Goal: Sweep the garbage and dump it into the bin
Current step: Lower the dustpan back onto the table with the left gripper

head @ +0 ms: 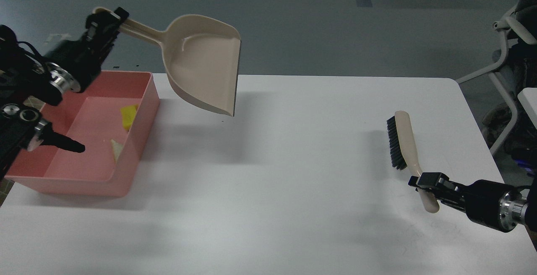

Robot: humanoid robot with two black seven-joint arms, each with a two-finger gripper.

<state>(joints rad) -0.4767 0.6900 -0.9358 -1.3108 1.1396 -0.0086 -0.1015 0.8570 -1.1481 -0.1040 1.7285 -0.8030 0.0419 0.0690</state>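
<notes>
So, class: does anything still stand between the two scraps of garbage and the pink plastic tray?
Nothing visible: the yellow sponge piece and whitish triangular slice already lie inside the pink plastic tray.

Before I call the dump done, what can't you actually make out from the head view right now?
- Near-left floor of the bin: hidden by my left arm.
- Bread slice and sponge piece: partly behind the bin's right wall.
- Left gripper on the dustpan handle: dark, fingers indistinct.
- Brush handle under right gripper: covered.
</notes>
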